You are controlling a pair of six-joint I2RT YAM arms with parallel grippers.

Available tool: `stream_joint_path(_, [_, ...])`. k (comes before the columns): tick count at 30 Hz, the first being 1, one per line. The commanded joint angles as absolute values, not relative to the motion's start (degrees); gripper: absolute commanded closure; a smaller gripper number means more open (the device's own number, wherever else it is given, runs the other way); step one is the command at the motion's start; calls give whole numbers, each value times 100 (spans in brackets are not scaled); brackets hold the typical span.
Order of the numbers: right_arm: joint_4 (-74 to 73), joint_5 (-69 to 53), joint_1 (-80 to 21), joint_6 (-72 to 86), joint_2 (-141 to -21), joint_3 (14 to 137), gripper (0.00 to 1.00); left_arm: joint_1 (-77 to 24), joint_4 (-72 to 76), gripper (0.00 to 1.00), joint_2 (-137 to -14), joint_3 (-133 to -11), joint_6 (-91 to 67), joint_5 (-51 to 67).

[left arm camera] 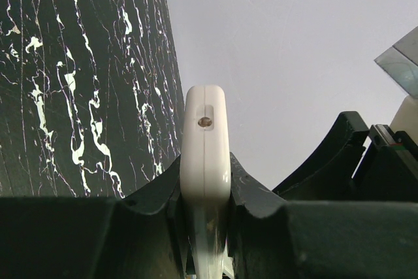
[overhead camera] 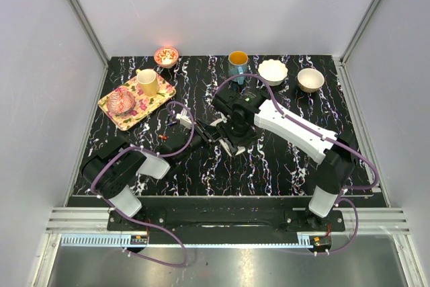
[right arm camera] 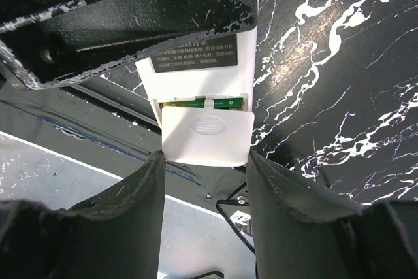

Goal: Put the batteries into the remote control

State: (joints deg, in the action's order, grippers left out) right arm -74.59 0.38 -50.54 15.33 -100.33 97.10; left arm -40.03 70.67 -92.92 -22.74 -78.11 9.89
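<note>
Two grippers on one remote control (right arm camera: 199,63), mid-table (overhead camera: 269,166), lifted off the black marbled top.

Left gripper (left arm camera: 206,178) is clamped tight on the remote's broad faces. In my left wrist view the white body stands edge-on between the pads, with the small round emitter window at its far end.

Right gripper (right arm camera: 206,168): jaws spread to about the remote's width, fingers (right arm camera: 134,191) flanking the near end. The pads sit right at the two lower corners of the battery cover (right arm camera: 206,136). I cannot tell whether they press on it or only touch.

The plain white back faces the right wrist camera. The cover is slid partly down, with an oval ribbed grip patch in its middle. In the gap above it I see a green strip with printing – I take it for the greenish battery (right arm camera: 225,103), seated in the compartment.

Writing: a black label (right arm camera: 194,53) on the back carries several lines of white Chinese characters, too small for me to read. The print on the green strip is illegible too. No brand mark that I can make out.

A tiny reddish thing (overhead camera: 163,138) lies on the table beside the left arm – too small to identify.

At the far edge are a floral tray (overhead camera: 115,113) with a yellow mug (overhead camera: 148,83), a blue mug (overhead camera: 237,64) and two white bowls (overhead camera: 273,70).
</note>
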Motion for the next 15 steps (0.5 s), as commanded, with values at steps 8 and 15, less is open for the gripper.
stream_joint_path(8, [-7242,149,-5115,1582,-9844,9826,100,-3990,9132,100,-9132,-2267,-7884,1011])
stream_joint_path(15, [-7233,132,-5115,1556,-9932,9791,100,-4017,9176,100,-9150,-2294,-7910,1046])
